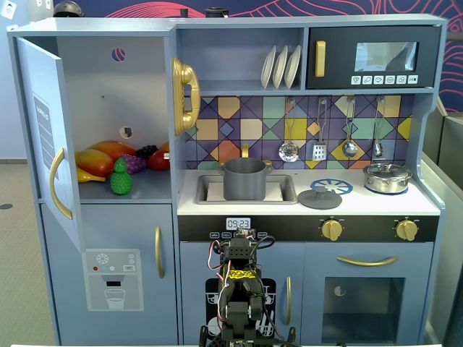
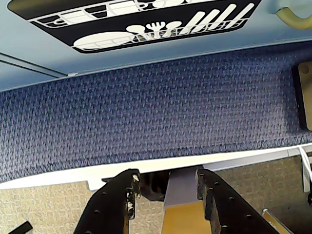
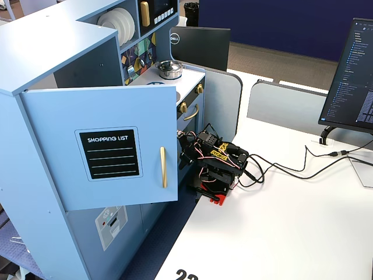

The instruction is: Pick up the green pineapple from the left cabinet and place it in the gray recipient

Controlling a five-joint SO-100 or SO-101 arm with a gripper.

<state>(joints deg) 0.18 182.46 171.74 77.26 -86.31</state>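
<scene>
Folded low at the toy kitchen's foot, the arm (image 1: 239,289) sits curled on the white bench (image 3: 280,233), its end effector (image 2: 165,187) empty with jaws slightly parted over the blue carpet (image 2: 146,112). Up in the left cabinet (image 1: 116,94), door swung wide, the green pineapple (image 1: 120,177) stands before other toy fruit. Right of it, the gray recipient (image 1: 244,179) sits in the sink.

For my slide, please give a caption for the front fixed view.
Green pineapple waits in the open left cabinet; gray pot sits in the sink.
</scene>
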